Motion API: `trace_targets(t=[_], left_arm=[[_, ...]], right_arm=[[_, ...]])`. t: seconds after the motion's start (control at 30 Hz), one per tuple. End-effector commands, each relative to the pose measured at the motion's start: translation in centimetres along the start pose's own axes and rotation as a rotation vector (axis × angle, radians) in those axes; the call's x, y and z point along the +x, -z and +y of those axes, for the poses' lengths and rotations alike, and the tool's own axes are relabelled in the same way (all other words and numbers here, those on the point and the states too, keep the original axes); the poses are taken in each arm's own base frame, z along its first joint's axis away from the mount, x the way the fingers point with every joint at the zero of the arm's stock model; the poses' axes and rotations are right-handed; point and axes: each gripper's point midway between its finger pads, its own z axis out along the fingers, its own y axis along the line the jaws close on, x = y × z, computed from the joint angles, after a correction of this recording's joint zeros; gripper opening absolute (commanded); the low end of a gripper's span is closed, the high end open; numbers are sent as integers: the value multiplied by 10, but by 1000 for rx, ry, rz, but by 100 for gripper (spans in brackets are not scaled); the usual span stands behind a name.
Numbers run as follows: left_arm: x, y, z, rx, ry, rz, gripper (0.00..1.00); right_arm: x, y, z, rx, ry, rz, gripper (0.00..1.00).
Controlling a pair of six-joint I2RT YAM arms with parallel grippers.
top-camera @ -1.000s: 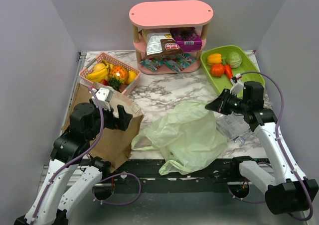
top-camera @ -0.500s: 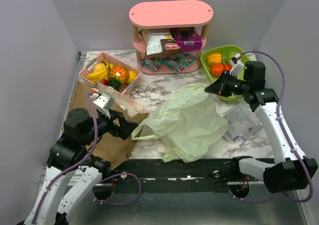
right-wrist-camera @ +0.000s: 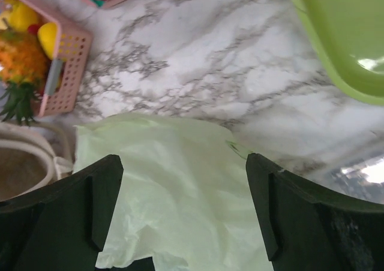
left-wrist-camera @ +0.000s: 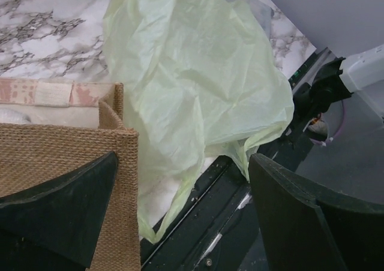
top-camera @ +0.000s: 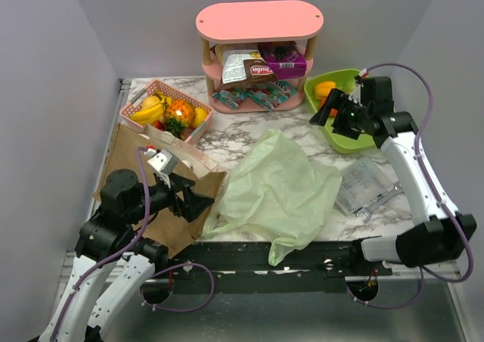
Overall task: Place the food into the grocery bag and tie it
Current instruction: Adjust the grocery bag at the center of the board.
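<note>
The pale-green grocery bag (top-camera: 276, 191) lies flat and crumpled on the marble table, reaching the near edge. My left gripper (top-camera: 201, 203) is open beside the bag's near-left corner, over the brown bag; in the left wrist view the grocery bag (left-wrist-camera: 198, 73) lies ahead of the empty left gripper (left-wrist-camera: 183, 214). My right gripper (top-camera: 330, 115) hangs open above the bag's far edge, by the green tray (top-camera: 355, 141); in its wrist view the grocery bag (right-wrist-camera: 174, 187) lies under the empty right gripper (right-wrist-camera: 183, 214). Food sits in the pink basket (top-camera: 144, 104), on the shelf as a snack pack (top-camera: 249, 68) and a purple box (top-camera: 283, 57), and in the tray as an orange pepper (top-camera: 325, 89).
A stiff brown burlap bag (top-camera: 162, 221) lies at the near left, its woven wall (left-wrist-camera: 66, 151) close under my left fingers. A clear plastic container (top-camera: 367, 179) and a small metal tool (top-camera: 376, 204) lie right of the grocery bag. The pink shelf (top-camera: 259, 20) stands at the back.
My right gripper dragged the bag's far edge backwards, then opened and let it go near the green tray. The bag now lies spread out. My left gripper swung right toward the bag's near corner.
</note>
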Motion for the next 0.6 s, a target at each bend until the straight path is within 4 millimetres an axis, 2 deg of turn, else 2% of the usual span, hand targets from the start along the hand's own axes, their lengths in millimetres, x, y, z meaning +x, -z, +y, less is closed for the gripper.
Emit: trace_targets(t=[0.0, 0.03, 0.2, 0.33, 0.43, 0.5, 0.57], left_arm=[[11, -1, -17, 117, -17, 29, 92], [11, -4, -17, 122, -13, 33, 92], [22, -19, -9, 105, 20, 97, 91], [35, -29, 0, 27, 29, 156, 90], [42, -32, 1, -32, 19, 196, 90], [37, -29, -6, -39, 13, 189, 90], [23, -23, -15, -34, 8, 155, 94]], right_arm=[[20, 40, -53, 269, -99, -114, 94], [29, 46, -59, 284, -121, -127, 100], [80, 61, -60, 227, -211, -72, 100], [121, 57, -62, 185, -262, 34, 100], [141, 50, -65, 156, -282, 73, 100], [151, 44, -60, 103, -297, 103, 100], [161, 37, -58, 74, -317, 145, 100]])
